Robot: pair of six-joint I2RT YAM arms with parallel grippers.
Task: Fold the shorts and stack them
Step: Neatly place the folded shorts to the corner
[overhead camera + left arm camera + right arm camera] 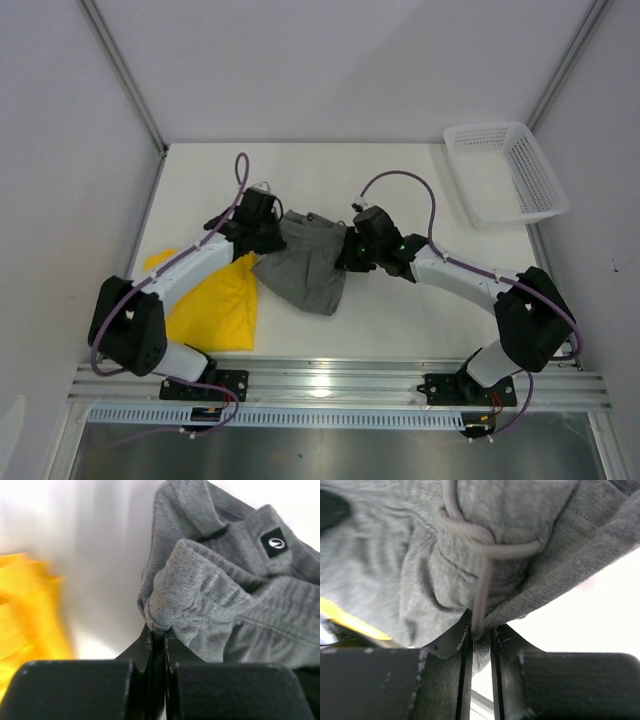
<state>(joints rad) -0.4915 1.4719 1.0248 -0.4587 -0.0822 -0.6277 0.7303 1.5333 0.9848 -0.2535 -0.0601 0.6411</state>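
**Item 1 — grey-green shorts** [305, 268]. Bunched and slung between the two arms over the middle of the table [420, 320]. A small dark label [274, 542] shows on the cloth in the left wrist view. The near-left corner reaches the edge of the yellow pair; contact cannot be told.

**Item 2: yellow shorts** [215, 310]. Lying rumpled at the near left of the table, partly hidden under the left arm. No tidy fold shows.

**Item 3: left gripper** [262, 228]. Jaws clenched on a thin pinch of grey edge.

**Item 4: right gripper** [352, 250]. Jaws nearly closed on a grey fold, the drawstring [485, 555] running down into the gap.

**Handling note (judgement).** The step in hand looks like spreading the grey pair before the fold.
- Both pinches are slim, so the arms should draw apart slowly and evenly until the cloth goes taut.
- The pair should be lowered flat onto bare table, not onto the yellow pair.
- The drawstring may snag on release.

**Item 5 — white mesh basket** [545, 205]. Upright at the far right corner, well apart from both pairs. Nothing shows inside it.
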